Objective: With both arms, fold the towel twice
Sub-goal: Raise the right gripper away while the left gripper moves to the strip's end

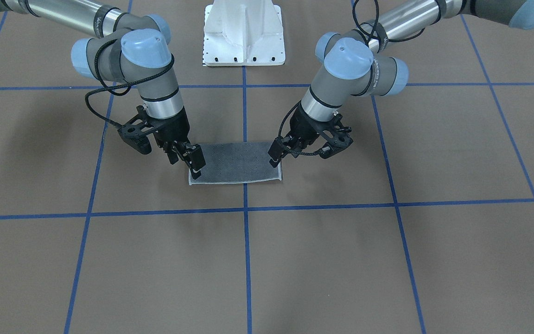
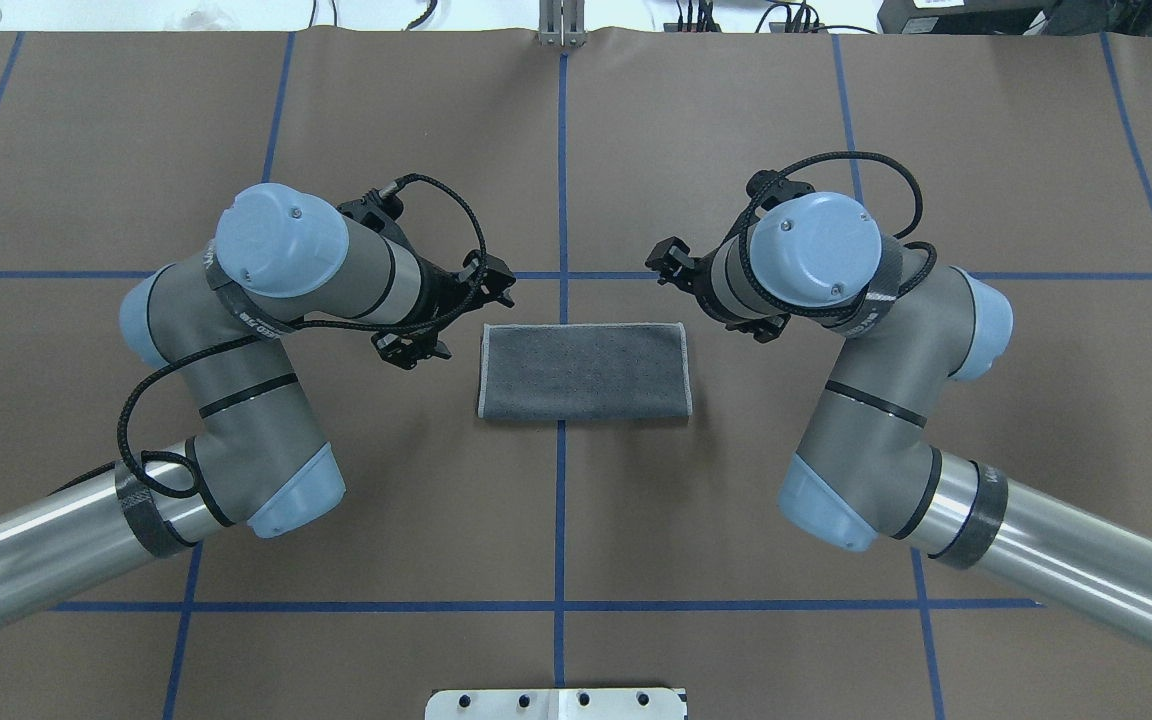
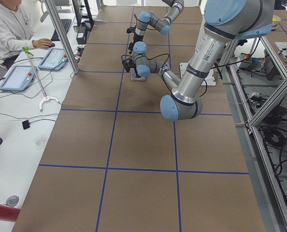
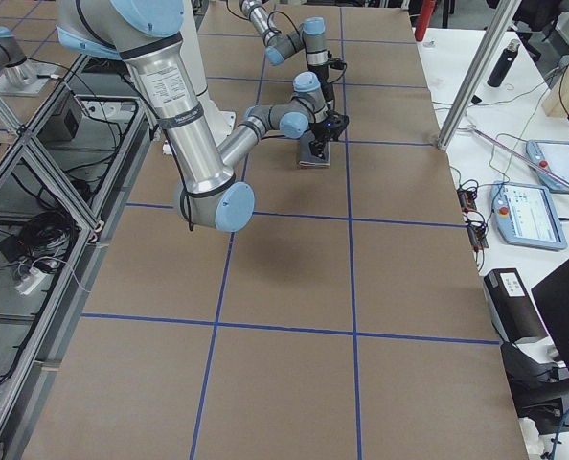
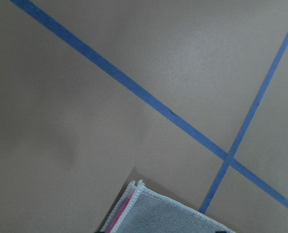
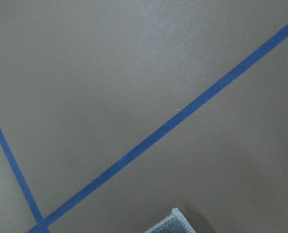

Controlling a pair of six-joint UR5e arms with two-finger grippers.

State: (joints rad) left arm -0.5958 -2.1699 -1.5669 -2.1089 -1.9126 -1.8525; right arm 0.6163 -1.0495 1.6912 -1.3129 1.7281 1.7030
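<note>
Brown table, blue tape grid: towel folded flat, grey up, across the centre line. Right gripper over one end, jaws apart. Left gripper over the other end; jaws parted. White pedestal behind.

Likely robot lab: taped table, pendants

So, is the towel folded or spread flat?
Folded: the towel is a grey rectangle; left wrist view shows two stacked edges with pink between.
</note>
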